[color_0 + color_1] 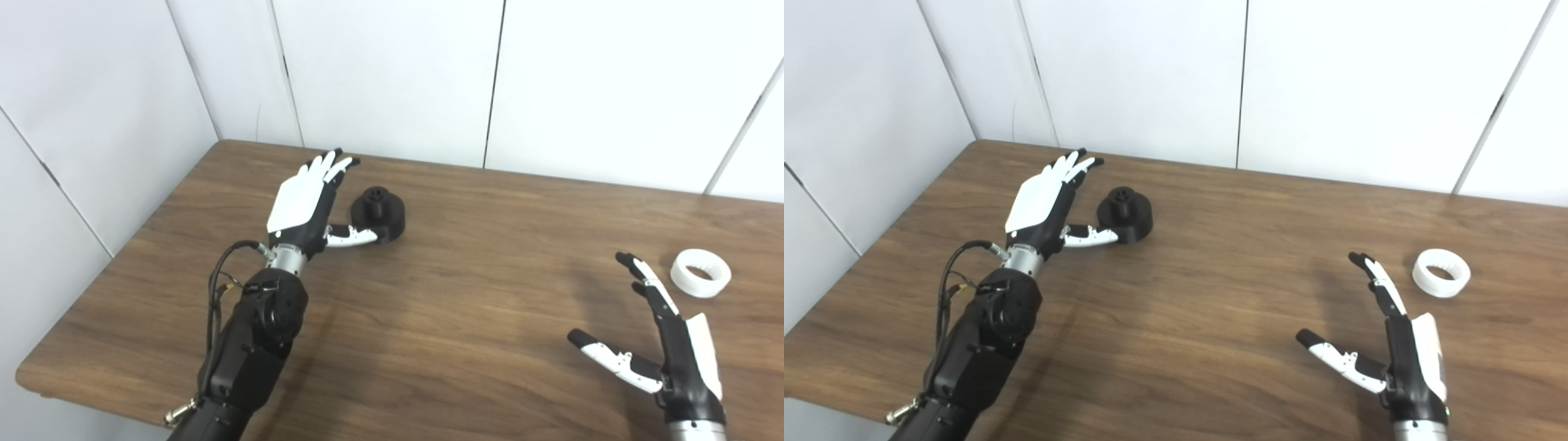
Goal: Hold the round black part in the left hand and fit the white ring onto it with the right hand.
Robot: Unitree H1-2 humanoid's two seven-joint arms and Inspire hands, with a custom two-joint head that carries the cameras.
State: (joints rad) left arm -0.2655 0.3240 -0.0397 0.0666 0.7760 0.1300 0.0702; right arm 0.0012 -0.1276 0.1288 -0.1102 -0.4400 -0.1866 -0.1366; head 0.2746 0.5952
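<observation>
The round black part (380,214) rests on the wooden table (465,288), towards the back left. My left hand (304,205) is open just to its left, fingers stretched toward the wall, thumb reaching along the part's near side; it holds nothing. The white ring (701,272) lies flat on the table at the right. My right hand (664,334) hovers open in front and to the left of the ring, fingers apart and pointing away from me, a clear gap between it and the ring.
White wall panels (392,73) close off the table at the back and on the left. The table's front left corner (30,376) is rounded. My left forearm (251,343) with its loose cable crosses the left part of the table.
</observation>
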